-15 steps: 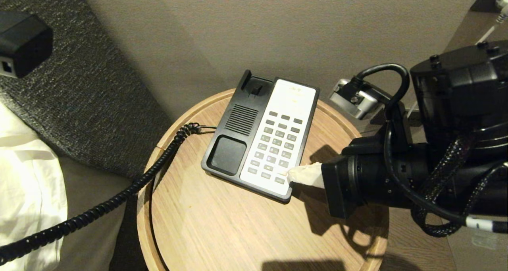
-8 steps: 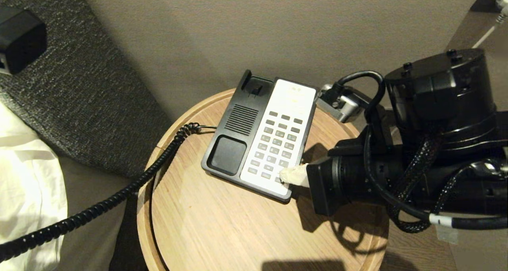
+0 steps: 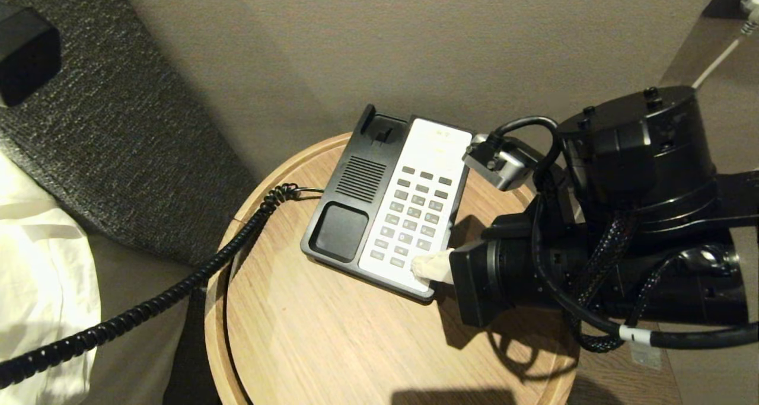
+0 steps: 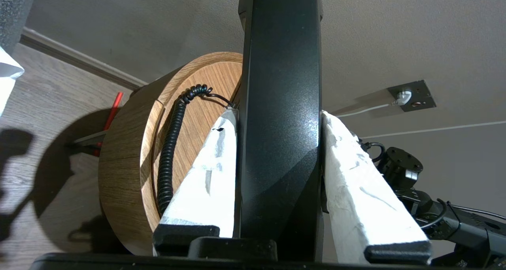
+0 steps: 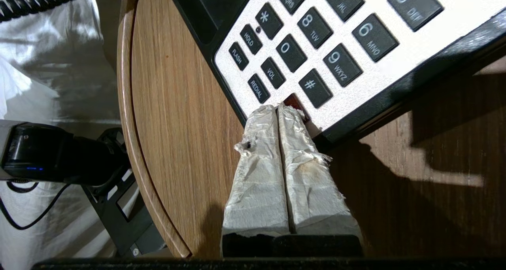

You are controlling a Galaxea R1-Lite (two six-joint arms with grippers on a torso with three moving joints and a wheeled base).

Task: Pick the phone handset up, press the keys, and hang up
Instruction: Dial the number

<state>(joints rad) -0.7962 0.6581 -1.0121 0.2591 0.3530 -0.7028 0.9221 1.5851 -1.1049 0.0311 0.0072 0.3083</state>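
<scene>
The black-and-white phone base (image 3: pixel 388 206) sits on a round wooden table, and its cradle (image 3: pixel 341 230) is empty. The keys (image 3: pixel 415 215) are grey buttons in the white faceplate. My right gripper (image 3: pixel 418 267) is shut, and its taped tips (image 5: pixel 278 108) rest at the red-marked key (image 5: pixel 294 102) in the near corner of the keypad. The phone handset (image 4: pixel 280 123) is mostly out of the head view, with only its end showing at the upper left edge. In the left wrist view it stands between the white-taped fingers (image 4: pixel 213 171) of my left gripper (image 4: pixel 278 116), which is shut on it. Its coiled cord (image 3: pixel 178 289) trails off the table's left side.
The table's raised rim (image 3: pixel 220 310) runs round the phone. A grey upholstered headboard (image 3: pixel 118 144) and white bedding (image 3: pixel 41 286) lie to the left. A wall socket with a white plug (image 4: pixel 411 96) is on the wall behind. The bulky right arm (image 3: pixel 622 245) overhangs the table's right side.
My right arm has moved left over the phone. Its shut tips have slid from the faceplate's right edge further onto the bottom row of keys. The phone and cord have not moved.
</scene>
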